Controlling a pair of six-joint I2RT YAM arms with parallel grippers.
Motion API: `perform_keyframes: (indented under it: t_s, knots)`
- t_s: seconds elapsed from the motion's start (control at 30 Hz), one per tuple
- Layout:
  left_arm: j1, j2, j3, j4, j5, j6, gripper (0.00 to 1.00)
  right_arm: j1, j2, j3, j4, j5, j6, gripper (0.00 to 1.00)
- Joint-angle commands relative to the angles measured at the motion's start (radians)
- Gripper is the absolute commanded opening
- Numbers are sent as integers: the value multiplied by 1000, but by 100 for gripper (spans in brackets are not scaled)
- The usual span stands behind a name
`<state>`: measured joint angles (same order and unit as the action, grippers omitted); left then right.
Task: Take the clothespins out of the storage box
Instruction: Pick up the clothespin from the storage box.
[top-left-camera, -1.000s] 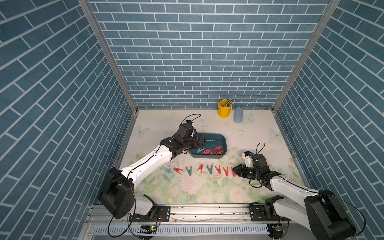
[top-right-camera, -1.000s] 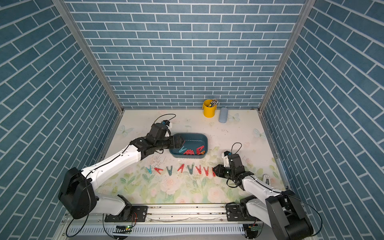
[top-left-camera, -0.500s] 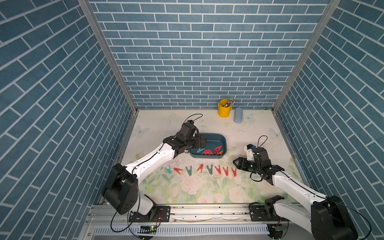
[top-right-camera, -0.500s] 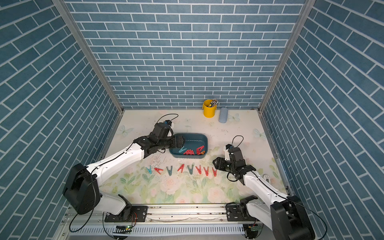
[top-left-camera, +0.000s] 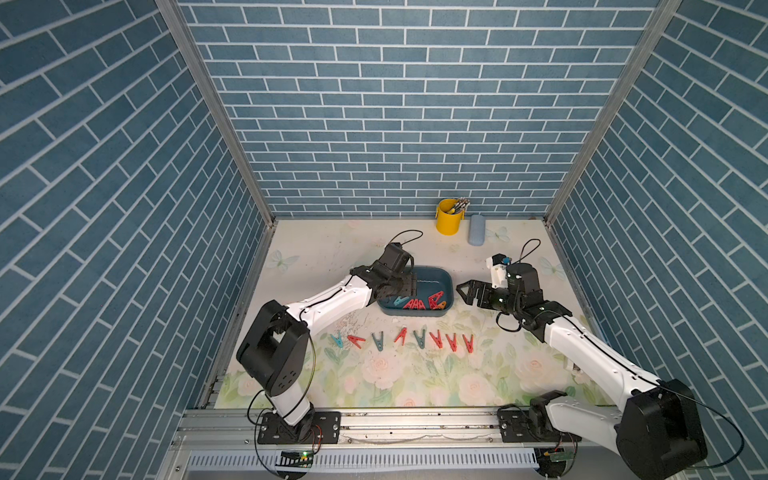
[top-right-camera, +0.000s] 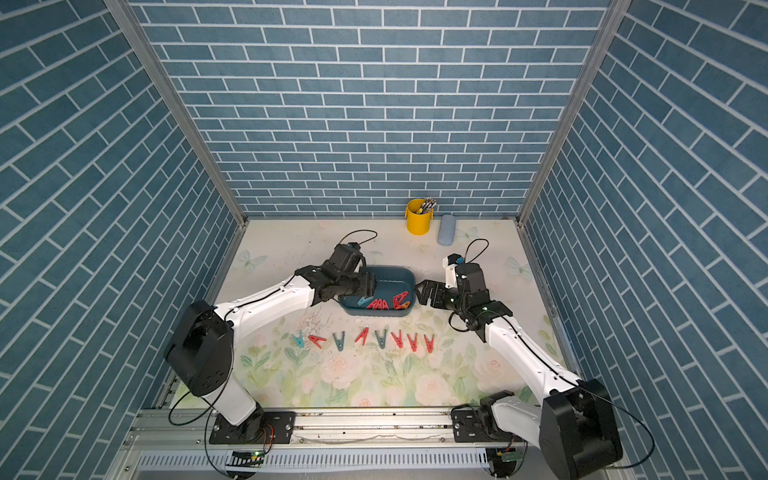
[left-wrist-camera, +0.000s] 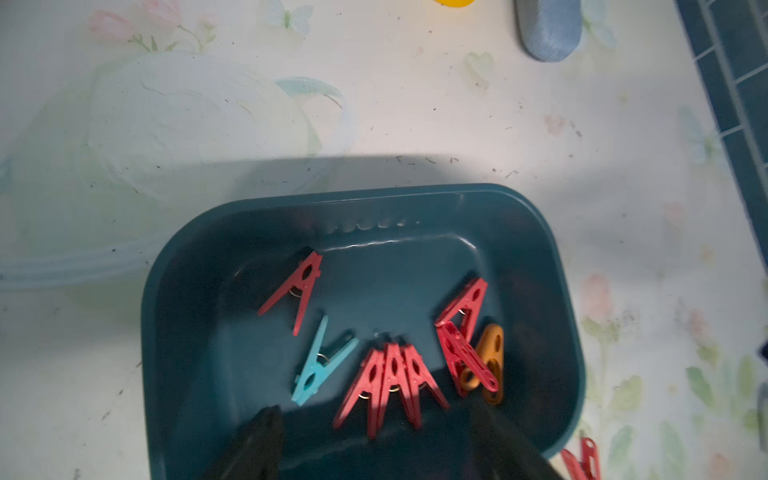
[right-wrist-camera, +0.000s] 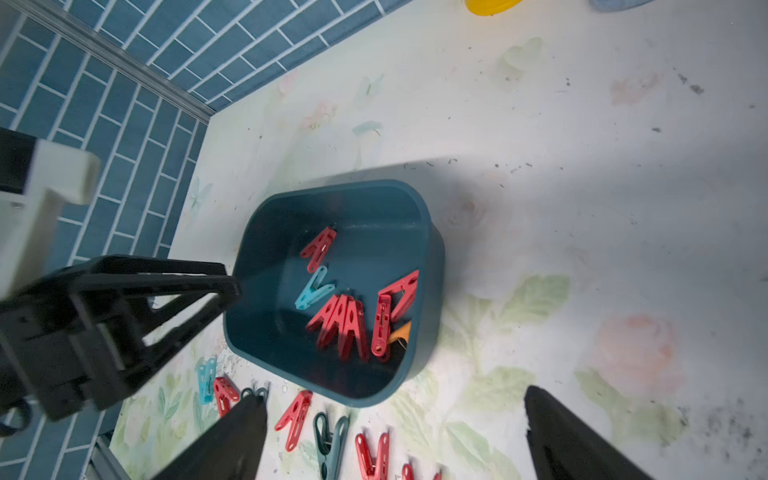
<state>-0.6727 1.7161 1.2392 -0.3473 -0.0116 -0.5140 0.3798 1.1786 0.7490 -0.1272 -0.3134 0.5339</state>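
Floral tabletop (top-left-camera: 332, 249) in both top views: my left arm (top-left-camera: 332, 299) hides one end of the storage box (top-left-camera: 446, 279), with eight clothespins (top-left-camera: 420, 337) in a row before it. Left wrist view: my left gripper (left-wrist-camera: 372, 411), jaws spread and tips cropped, hangs over eight more inside, the orange one (left-wrist-camera: 492, 345) half buried. Right wrist view: my right gripper (right-wrist-camera: 395, 392) gapes empty near the box.

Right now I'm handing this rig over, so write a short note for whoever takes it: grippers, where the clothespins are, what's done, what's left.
The left gripper is open, low over the box, jaws above its left end, gripping nothing.
The right gripper is open and empty beside the box.
Done: eight clothespins lie in a row on the table in front of the box.
Left: about eight in the box, six red, one teal, one orange.
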Motion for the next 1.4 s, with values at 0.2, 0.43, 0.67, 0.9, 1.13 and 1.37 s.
perform_keyframes:
  t_s: [0.2,0.43,0.67,0.9,1.13,1.37]
  knots:
    - [7,166,107,-94,-140,91,33,17,84,121,21,-73,-46,99]
    - [21,253,153,-102,-131,124,26,20,142,157,31,-108,-65,100]
    - [30,302,164,-104,-140,135,26,21,174,184,21,-120,-86,99]
    - [34,336,182,-102,-158,149,26,20,187,184,21,-130,-85,100]
    - [39,370,201,-99,-160,167,24,19,173,175,19,-125,-80,99]
    - [37,352,210,-112,-128,161,9,21,149,139,41,-130,-58,99]
